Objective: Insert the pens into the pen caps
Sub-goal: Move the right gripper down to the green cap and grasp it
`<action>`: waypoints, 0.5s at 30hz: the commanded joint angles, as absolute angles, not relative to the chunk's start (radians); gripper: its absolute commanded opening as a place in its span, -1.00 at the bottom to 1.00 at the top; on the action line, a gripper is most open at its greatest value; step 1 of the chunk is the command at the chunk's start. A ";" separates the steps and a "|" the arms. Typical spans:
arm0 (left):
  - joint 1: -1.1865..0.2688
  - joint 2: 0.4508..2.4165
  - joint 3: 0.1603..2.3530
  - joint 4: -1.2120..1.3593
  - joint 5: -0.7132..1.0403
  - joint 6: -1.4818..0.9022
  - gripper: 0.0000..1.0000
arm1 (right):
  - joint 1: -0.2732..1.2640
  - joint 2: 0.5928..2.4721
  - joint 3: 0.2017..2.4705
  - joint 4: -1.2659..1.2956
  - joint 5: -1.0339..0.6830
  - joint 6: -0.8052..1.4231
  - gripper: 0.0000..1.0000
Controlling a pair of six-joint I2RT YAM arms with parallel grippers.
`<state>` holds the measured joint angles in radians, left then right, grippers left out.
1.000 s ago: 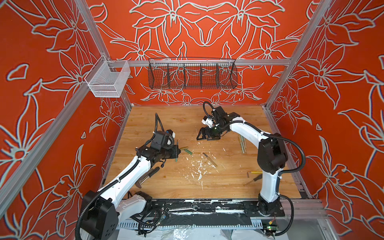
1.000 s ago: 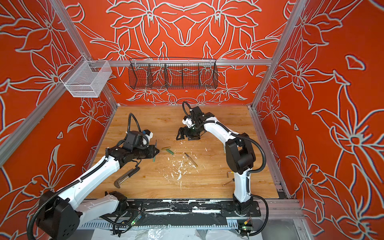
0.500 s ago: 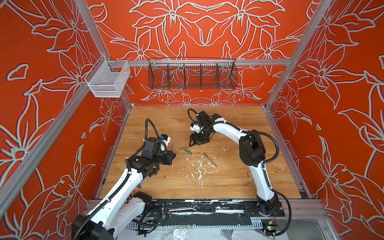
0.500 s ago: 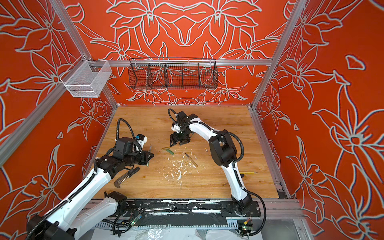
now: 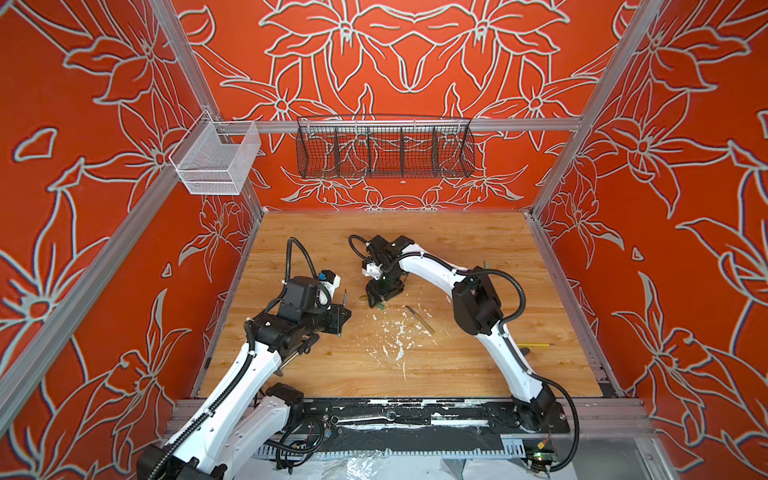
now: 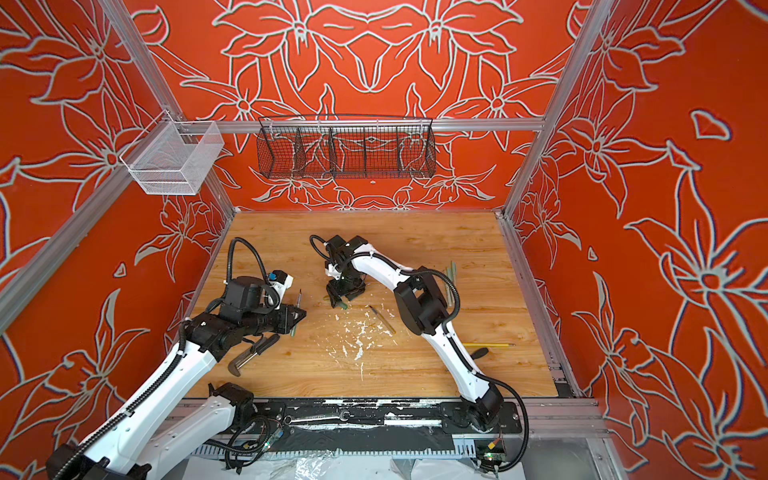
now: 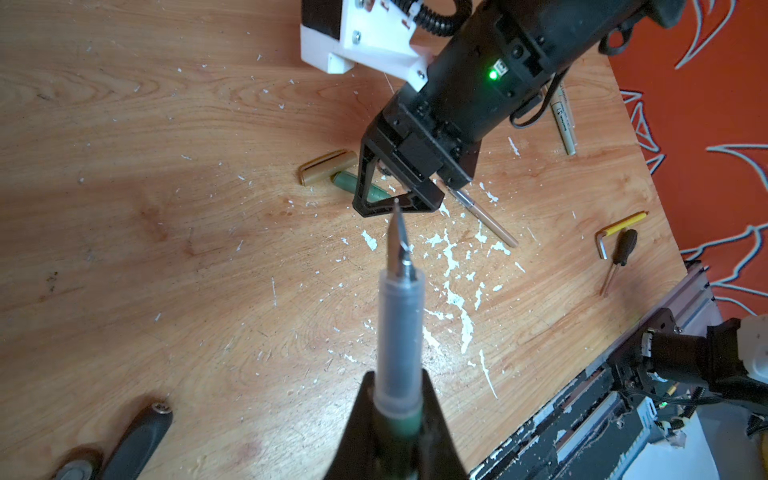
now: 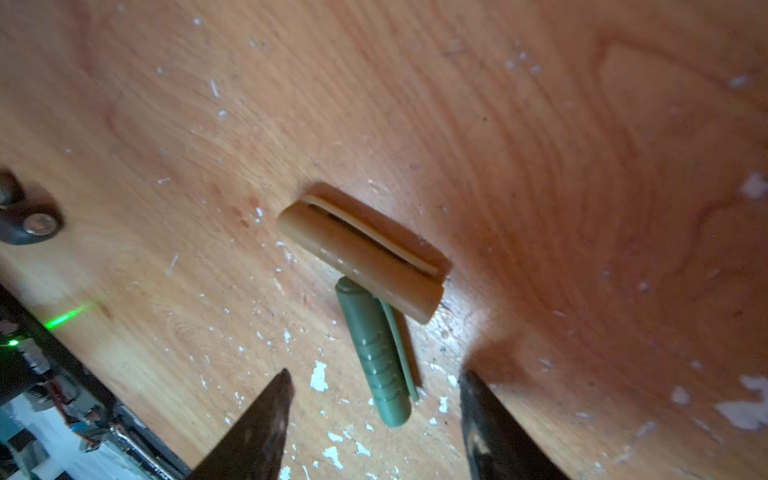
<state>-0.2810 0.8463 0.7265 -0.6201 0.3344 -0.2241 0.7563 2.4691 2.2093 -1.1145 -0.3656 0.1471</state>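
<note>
Where tan cap (image 8: 358, 261) abuts green cap (image 8: 376, 355), white flecks (image 8: 319, 376) scattered around.

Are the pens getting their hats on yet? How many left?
None clearly capped yet. In hand: the left tool grips a green pen, tip out, while the right tool straddles a green cap, jaws open. To do: joining those, then the tan pen and tan cap; others are too small to judge.

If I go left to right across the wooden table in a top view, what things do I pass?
black-handled tool → left gripper holding a pen → right gripper, open around the green cap → loose tan pen → yellow rod
</note>
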 commanded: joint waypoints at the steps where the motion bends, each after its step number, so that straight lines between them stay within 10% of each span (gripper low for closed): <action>1: -0.274 0.812 0.760 -0.659 0.319 -0.218 -1.00 | 0.772 2.511 2.265 -1.190 -0.254 0.107 0.21; 15: -0.275 0.660 0.756 -0.681 0.174 -0.247 -1.00 | 0.839 2.631 2.434 -1.258 -0.079 0.098 -0.23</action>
